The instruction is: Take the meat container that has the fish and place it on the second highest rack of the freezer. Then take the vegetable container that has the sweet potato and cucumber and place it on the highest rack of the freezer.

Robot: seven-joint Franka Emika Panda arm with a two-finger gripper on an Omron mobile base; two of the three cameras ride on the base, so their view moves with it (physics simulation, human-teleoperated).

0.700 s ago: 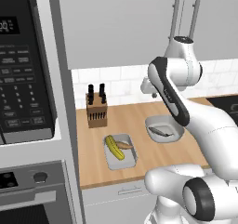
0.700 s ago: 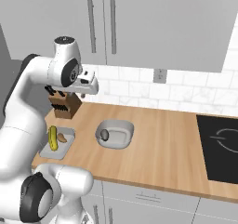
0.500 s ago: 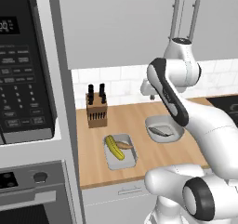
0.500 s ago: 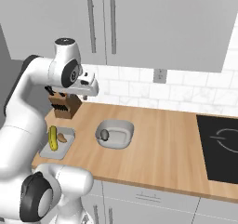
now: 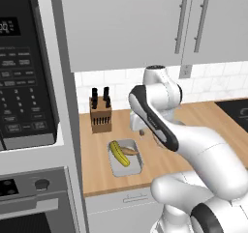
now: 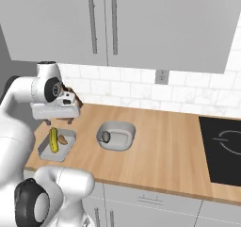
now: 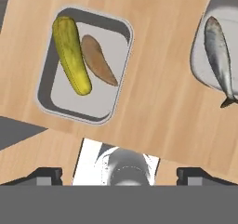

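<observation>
The vegetable container point(image 7: 100, 108), a rectangular grey tray, lies on the wooden counter with the yellow-green cucumber point(image 7: 70, 55) and the brown sweet potato point(image 7: 98, 60) side by side in it. The same tray point(image 6: 44, 151) point(image 5: 134, 167) sits near the counter's front left. My gripper point(image 7: 119, 174) point(image 6: 49, 122) hangs open above it, jaws wide and pointing down, holding nothing. The meat container point(image 7: 201, 60) point(image 6: 124, 132), an oval grey bowl, holds the silvery fish point(image 7: 219, 56) to the tray's right. In the left base view my arm covers the bowl. The freezer is out of view.
A knife block point(image 5: 100, 117) stands at the back of the counter behind the tray. A black cooktop point(image 6: 221, 148) lies at the right end. A microwave point(image 5: 24, 82) and oven point(image 5: 29, 198) fill the tall column on the left. Wall cabinets point(image 6: 141, 23) hang overhead.
My arm has swung left and down, from above the bowl to above the tray. The gripper stays open. Tray, bowl and their contents have not moved.
</observation>
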